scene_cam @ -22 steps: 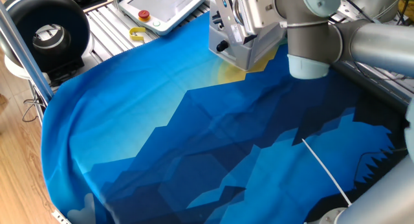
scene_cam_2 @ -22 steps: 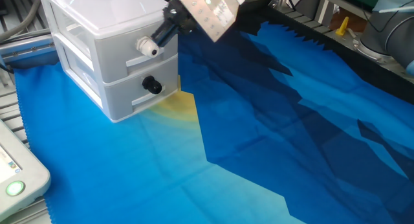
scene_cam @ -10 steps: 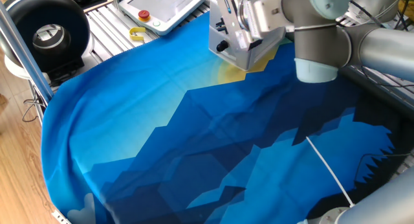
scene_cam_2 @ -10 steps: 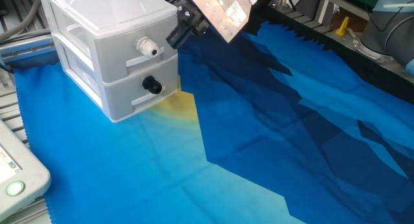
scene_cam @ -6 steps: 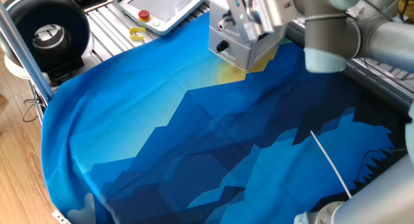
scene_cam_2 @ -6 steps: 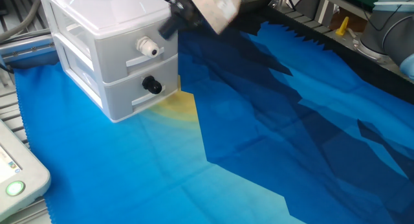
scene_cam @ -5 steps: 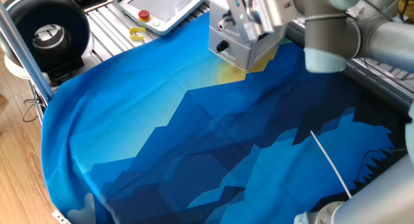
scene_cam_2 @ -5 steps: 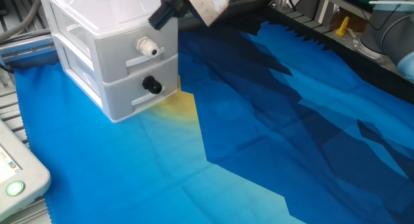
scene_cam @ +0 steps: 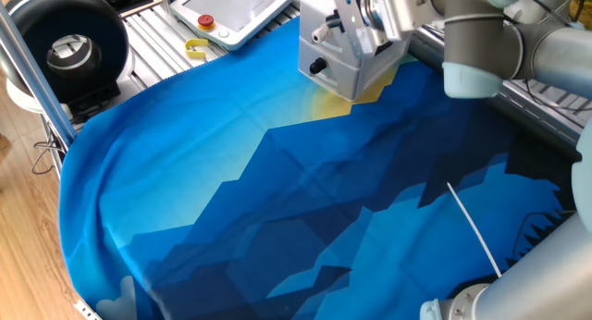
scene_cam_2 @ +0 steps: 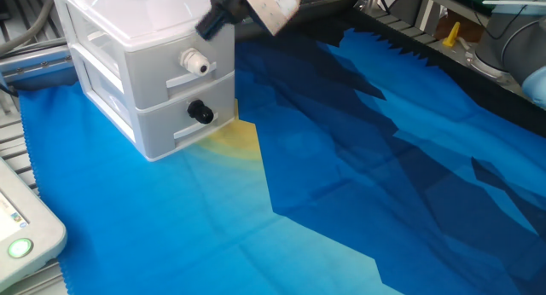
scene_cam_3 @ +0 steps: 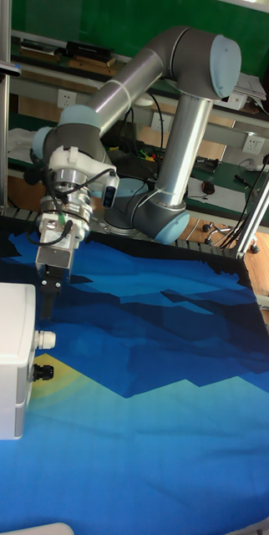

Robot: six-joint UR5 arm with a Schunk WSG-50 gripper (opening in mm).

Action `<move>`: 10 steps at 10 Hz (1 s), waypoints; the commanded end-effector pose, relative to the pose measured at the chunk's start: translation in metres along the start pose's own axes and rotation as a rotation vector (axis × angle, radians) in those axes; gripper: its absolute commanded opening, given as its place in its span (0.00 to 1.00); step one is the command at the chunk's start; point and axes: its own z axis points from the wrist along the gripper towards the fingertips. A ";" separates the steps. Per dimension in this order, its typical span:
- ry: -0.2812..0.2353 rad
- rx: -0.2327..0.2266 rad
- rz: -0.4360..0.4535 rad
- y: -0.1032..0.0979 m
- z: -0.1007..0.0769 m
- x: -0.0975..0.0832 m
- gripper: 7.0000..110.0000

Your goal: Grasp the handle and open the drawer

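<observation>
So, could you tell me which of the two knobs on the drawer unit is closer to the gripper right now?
The white upper knob is closer: the gripper hangs just above it, while the black handle sits one drawer lower, on the bottom front.

Bright, even overhead light — shadows lie soft and short. The gripper (scene_cam_2: 212, 20) is motion-blurred in the other fixed view; the cloth (scene_cam_2: 358, 176) stays sharp, glare only on the drawer (scene_cam_2: 145, 39) top.
</observation>
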 end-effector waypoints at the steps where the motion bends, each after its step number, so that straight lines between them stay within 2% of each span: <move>1: 0.043 -0.013 0.013 0.011 0.000 -0.001 0.00; 4: 0.110 -0.016 -0.035 0.004 0.001 0.017 0.00; 5: 0.097 -0.034 -0.028 0.006 0.002 0.013 0.15; 6: 0.089 -0.061 -0.025 0.011 0.002 0.011 0.15; 7: 0.082 -0.061 -0.025 0.011 0.002 0.010 0.15; 8: 0.068 -0.065 -0.028 0.012 0.003 0.006 0.36; 9: 0.015 -0.064 -0.029 0.013 0.005 -0.008 0.36; 10: 0.003 -0.059 -0.038 0.010 0.005 -0.010 0.36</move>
